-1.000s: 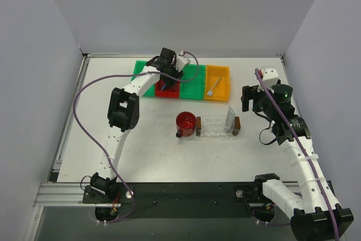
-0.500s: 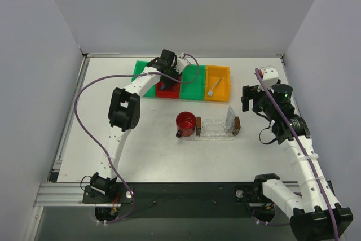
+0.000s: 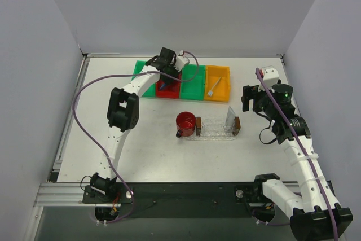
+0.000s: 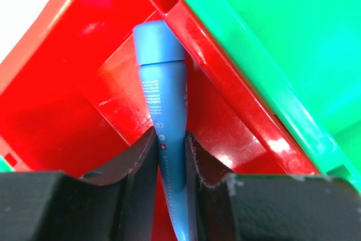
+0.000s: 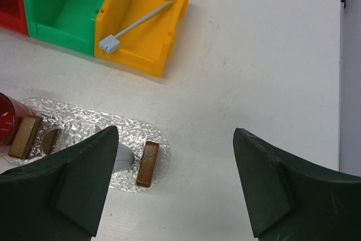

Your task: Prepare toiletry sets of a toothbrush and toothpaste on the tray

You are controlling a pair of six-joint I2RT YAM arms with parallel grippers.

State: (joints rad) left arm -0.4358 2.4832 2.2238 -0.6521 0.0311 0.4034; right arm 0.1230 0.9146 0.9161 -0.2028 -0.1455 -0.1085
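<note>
near: clear tray [image 3: 214, 128] with brown end blocks; right gripper [image 5: 175, 184] spread wide above it. farther: slim white toothbrush [image 5: 135, 26] in orange bin [image 5: 169, 38]; left gripper [image 4: 172, 142] clamped on bright blue toothpaste [image 4: 163, 83] in red bin [image 4: 67, 111]. white table [image 5: 254, 55], pale walls [image 3: 186, 9].

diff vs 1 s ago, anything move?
The left tool, shut on the blue toothpaste tube, stayed in place over the red bin; the tube's blue now shows under it in the top view. The right tool, tray, red cup and the toothbrush in the orange bin stayed put.
</note>
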